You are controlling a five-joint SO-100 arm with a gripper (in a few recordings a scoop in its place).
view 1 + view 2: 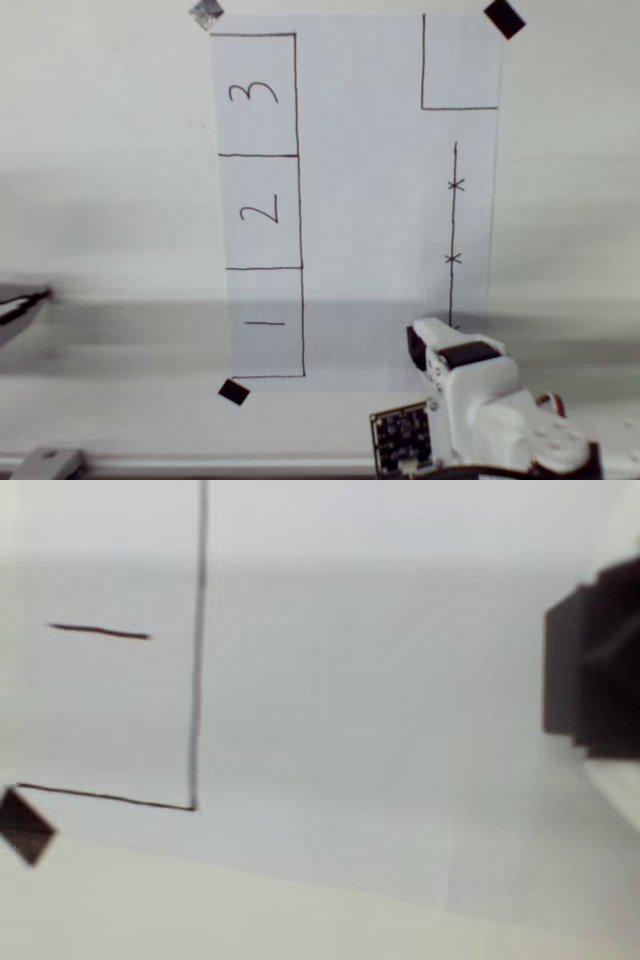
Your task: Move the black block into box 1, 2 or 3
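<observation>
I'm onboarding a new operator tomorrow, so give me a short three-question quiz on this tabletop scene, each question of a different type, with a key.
1. Multiple choice: in the overhead view, which numbered box lies nearest the arm? A) box 3 B) box 2 C) box 1
2. True or false: the pen line on the right side of the paper carries three crosses.
3. Fill in: in the wrist view, the tape square just outside the corner of box 1 is coloured ____.

Key: 1 C. 2 True, it carries three crosses, one partly hidden by the gripper. 3 Black.
</observation>
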